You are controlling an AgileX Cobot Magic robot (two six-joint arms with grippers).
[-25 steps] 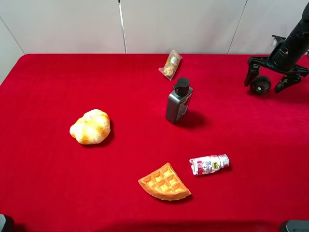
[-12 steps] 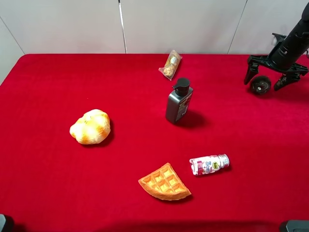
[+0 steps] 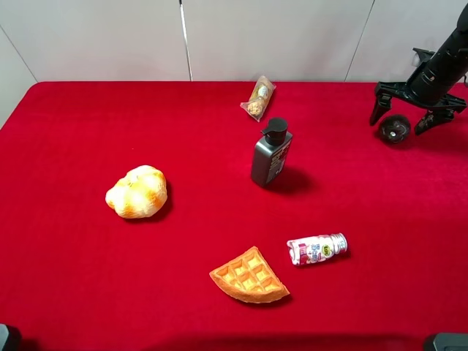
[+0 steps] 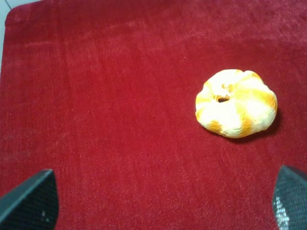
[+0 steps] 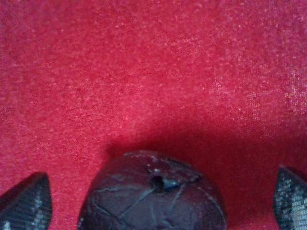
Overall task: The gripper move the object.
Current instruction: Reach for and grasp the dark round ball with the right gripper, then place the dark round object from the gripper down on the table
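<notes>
The object, a small dark rough-skinned ball (image 3: 395, 128), lies on the red cloth at the far right back. My right gripper (image 3: 401, 115) hangs just over it with its fingers spread to either side. In the right wrist view the ball (image 5: 153, 194) lies between the two fingertips (image 5: 26, 201), apart from both, with its pale stem spot facing up. My left gripper (image 4: 160, 206) is open and empty above bare red cloth and does not show in the exterior high view.
A bread roll (image 3: 137, 191) lies at the left and also shows in the left wrist view (image 4: 236, 103). A dark grey pump bottle (image 3: 270, 153) stands mid-table. A wrapped snack (image 3: 258, 98), a waffle wedge (image 3: 249, 276) and a small lying bottle (image 3: 316, 248) are also there.
My right gripper has shifted slightly over the ball. The ball has stayed in place on the cloth.
</notes>
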